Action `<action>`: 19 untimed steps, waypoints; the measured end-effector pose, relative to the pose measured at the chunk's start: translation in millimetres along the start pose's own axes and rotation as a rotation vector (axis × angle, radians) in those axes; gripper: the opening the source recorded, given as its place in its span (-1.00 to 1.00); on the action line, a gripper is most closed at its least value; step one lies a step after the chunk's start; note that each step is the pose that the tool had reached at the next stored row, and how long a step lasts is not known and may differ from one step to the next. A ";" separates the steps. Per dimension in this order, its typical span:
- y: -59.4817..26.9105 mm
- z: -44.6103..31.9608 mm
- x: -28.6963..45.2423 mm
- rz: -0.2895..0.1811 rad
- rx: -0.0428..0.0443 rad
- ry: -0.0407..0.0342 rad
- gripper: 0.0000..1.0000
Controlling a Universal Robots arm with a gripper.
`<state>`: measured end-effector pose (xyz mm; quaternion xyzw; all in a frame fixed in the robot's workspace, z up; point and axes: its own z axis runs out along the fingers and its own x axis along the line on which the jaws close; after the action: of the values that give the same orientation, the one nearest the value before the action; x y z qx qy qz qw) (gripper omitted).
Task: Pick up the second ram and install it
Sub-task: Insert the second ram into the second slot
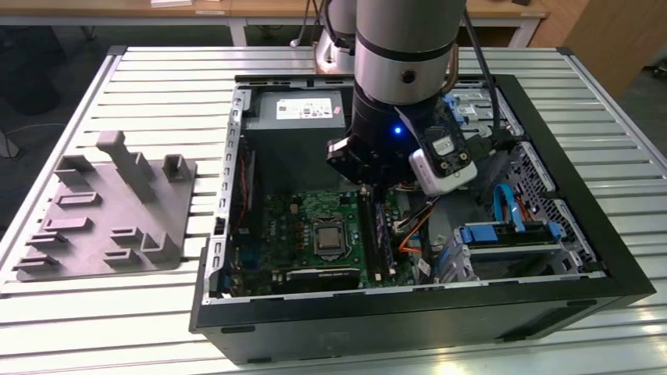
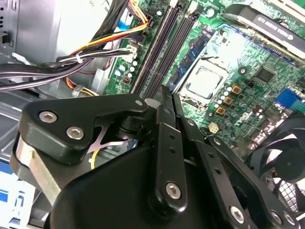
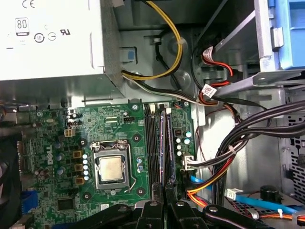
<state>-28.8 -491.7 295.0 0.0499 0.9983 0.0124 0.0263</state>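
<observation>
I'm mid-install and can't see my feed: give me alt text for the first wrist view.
The gripper hangs at the end of the memory slots on a green motherboard, in line with a dark blue-green memory stick standing edge-on there. A processor socket lies beside the slots, with cable bundles opposite.

The tool (image 3: 165,188), cut off by the picture's edge, covers the memory slots' (image 3: 153,143) near ends.
</observation>
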 end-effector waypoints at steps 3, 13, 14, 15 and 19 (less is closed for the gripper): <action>0.0 0.0 0.0 0.014 0.0006 -0.0004 -0.73; 0.0 0.2 0.0 0.069 0.0035 -0.0019 -0.73; 0.0 0.3 0.0 0.073 0.0037 -0.0020 -0.73; 0.0 0.3 0.0 0.077 0.0039 -0.0021 -0.73; 0.0 0.3 0.0 0.078 0.0040 -0.0021 -0.73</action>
<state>-28.8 -491.7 294.7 0.0887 0.9956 0.0114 0.0268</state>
